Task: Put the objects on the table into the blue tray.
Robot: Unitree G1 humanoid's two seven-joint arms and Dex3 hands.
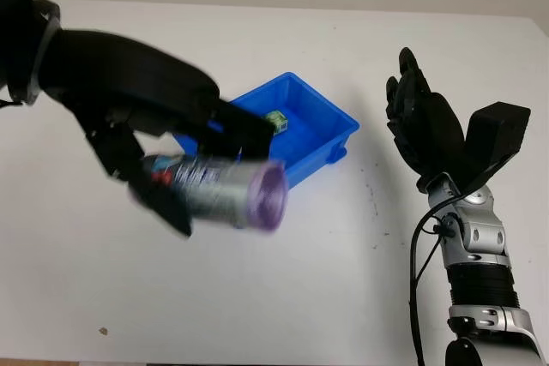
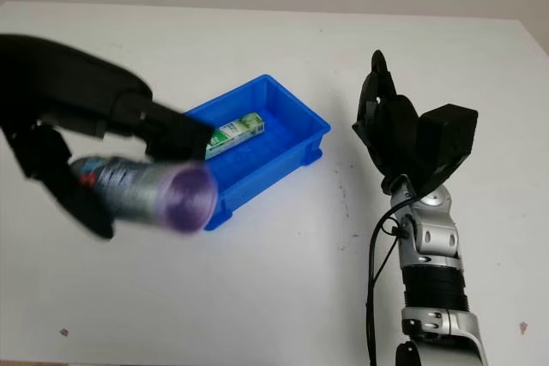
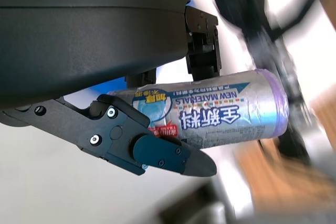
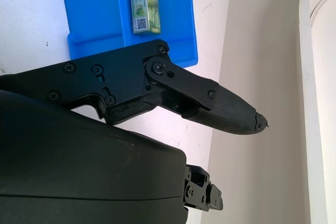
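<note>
Left eye view, roll: silvery roll of bags [image 1: 225, 189] with a purple end, held up in the air just left of the blue tray [image 1: 330, 130]
Left hand [image 1: 163, 139]: fingers wrapped tight around the roll
Tray contents: small green carton [image 2: 233, 134] lying inside
Right hand [image 1: 420, 117]: raised right of the tray, holding nothing
Table [image 1: 283, 297]: white, under everything

The silvery cylindrical roll with a purple end [image 3: 220, 108] wears a glossy, slightly crinkled plastic film wrap printed with lettering, and the black left hand [image 1: 163, 139] around it is matt moulded plastic with small metal screws. The blue rectangular tray [image 2: 287, 139] is smooth, faintly shiny plastic, holding a small green carton [image 4: 143, 1] with a printed, paper-like face. The white surface [image 1: 283, 297] looks matt and smooth, and at 3 o'clock the black right hand [image 1: 420, 117] is matt plastic above a brushed metal forearm.
</note>
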